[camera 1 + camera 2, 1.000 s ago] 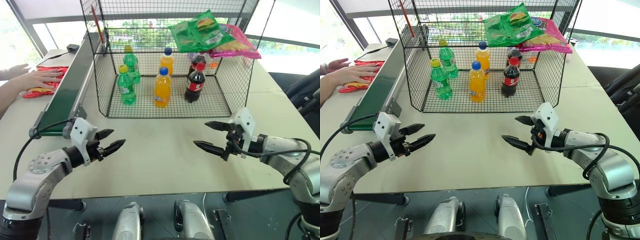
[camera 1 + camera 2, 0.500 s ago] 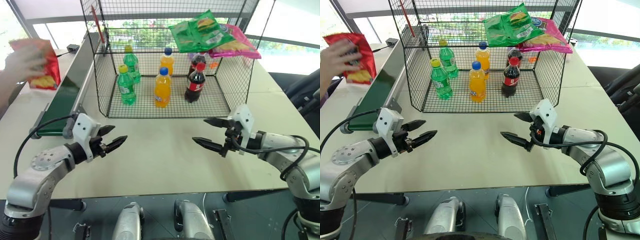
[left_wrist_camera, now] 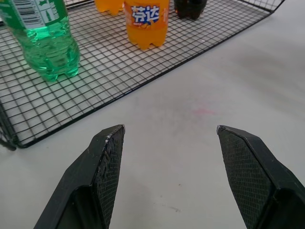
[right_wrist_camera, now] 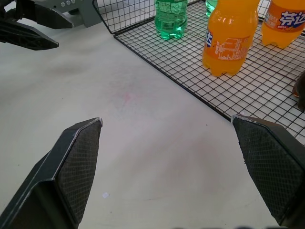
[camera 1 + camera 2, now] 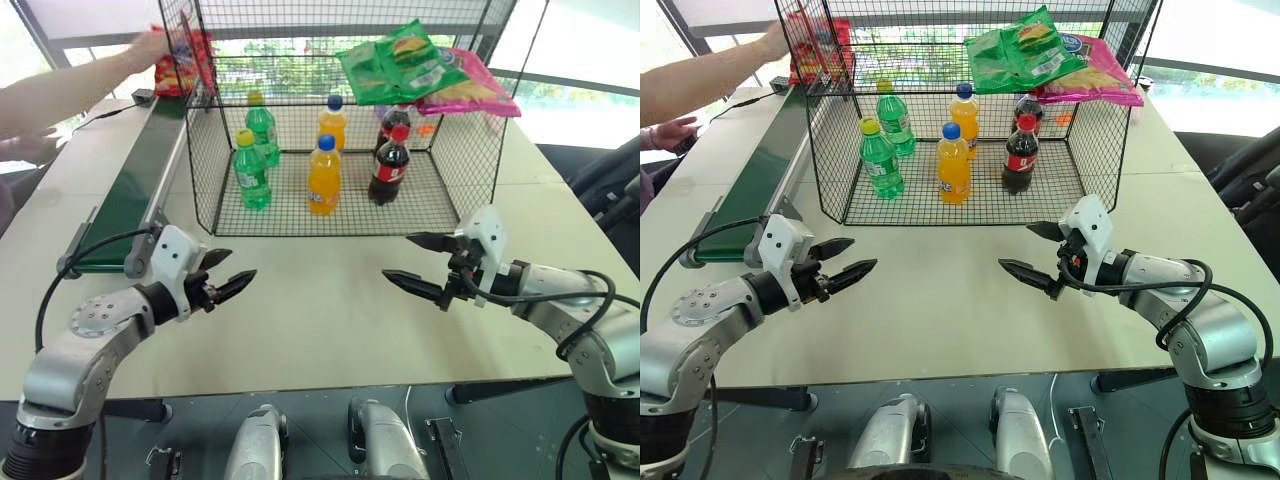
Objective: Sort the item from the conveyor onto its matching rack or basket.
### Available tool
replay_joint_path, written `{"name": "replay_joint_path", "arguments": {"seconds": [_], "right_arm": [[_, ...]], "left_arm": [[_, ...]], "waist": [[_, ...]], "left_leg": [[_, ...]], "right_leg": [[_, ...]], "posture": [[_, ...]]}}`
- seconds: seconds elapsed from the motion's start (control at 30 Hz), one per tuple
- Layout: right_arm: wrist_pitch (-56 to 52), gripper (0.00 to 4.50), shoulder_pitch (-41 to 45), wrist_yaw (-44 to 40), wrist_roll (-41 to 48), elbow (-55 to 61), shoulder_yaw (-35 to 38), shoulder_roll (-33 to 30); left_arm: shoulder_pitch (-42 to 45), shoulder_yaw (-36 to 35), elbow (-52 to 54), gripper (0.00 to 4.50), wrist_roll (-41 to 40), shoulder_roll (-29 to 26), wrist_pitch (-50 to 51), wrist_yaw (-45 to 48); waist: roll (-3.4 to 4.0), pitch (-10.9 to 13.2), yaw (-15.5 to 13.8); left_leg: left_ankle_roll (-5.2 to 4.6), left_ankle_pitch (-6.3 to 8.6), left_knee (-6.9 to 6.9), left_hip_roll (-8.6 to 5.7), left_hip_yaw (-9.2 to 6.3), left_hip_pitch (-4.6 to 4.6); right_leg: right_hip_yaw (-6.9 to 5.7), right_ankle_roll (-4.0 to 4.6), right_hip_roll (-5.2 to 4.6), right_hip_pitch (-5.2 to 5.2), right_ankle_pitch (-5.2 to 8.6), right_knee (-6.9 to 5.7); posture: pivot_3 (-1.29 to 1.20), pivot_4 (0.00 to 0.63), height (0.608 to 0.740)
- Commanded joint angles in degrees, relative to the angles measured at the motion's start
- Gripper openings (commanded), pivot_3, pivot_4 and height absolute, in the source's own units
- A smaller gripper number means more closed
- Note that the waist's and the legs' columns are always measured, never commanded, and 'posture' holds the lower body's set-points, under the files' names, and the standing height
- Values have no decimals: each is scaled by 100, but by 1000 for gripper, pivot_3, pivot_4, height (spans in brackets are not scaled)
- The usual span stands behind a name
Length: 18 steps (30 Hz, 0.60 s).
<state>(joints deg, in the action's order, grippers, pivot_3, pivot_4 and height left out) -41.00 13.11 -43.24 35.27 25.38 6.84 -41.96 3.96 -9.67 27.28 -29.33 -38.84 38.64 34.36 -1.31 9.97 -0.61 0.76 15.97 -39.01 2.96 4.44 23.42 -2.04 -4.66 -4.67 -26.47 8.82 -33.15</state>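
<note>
Count: six bottles in the black wire rack (image 5: 452, 175) — two green bottles (image 5: 251, 168), two orange bottles (image 5: 322, 176), two cola bottles (image 5: 389, 165). Two bags on its top: green crisp bag (image 5: 392, 62), pink crisp bag (image 5: 468, 88). Red crisp bag (image 5: 183, 62) is in a person's hand (image 5: 150, 45) over the far end of the conveyor (image 5: 133, 190), at 11 o'clock from the left gripper (image 5: 227, 277), well apart. Left jaws part open, empty. Right gripper (image 5: 423, 266) wide, empty. Both hover over the pale table (image 5: 320, 310); windows behind.
</note>
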Motion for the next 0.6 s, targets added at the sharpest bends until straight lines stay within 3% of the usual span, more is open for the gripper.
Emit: {"name": "replay_joint_path", "arguments": {"seconds": [0.03, 0.23, 0.37, 0.5, 0.6], "right_arm": [[62, 4500, 53, -29, 37, 77, 81, -20], [-21, 4500, 165, -74, 42, -100, 212, -145], [-241, 4500, 373, -72, 334, -160, 373, -112], [-370, 4500, 734, -119, 496, -46, 182, -59], [-384, 4500, 876, -136, 553, -6, 93, -10]], "left_arm": [[-41, -3, 77, 3214, 119, -102, -140, 71], [93, -571, 244, 3214, -138, -613, 1, 432], [315, -909, -79, 3214, 388, -1208, -378, 417], [485, -1039, -1145, 3214, 1664, -2101, -1607, 317], [523, -1322, -1527, 3214, 1513, -2078, -1758, 444]], "waist": [[0, 0, -1], [-1, 2, 3], [1, 4, 1], [9, 9, 32], [13, 12, 34]], "left_leg": [[0, 0, 0, 0, 0, 0], [0, 0, 0, 0, 0, 0], [0, 0, 0, 0, 0, 1], [1, 0, 7, 1, 5, 1], [1, 0, 20, 3, 11, 2]], "right_leg": [[0, 0, 0, 0, 0, 0], [0, 0, 0, -2, 0, 0], [-1, 0, 0, -4, 0, 0], [0, 1, 0, -11, 0, -1], [-1, 2, -2, -20, -1, 1]], "posture": [[0, 150, 740], [0, 150, 740], [0, 150, 740], [0, 150, 740], [0, 150, 740]]}}
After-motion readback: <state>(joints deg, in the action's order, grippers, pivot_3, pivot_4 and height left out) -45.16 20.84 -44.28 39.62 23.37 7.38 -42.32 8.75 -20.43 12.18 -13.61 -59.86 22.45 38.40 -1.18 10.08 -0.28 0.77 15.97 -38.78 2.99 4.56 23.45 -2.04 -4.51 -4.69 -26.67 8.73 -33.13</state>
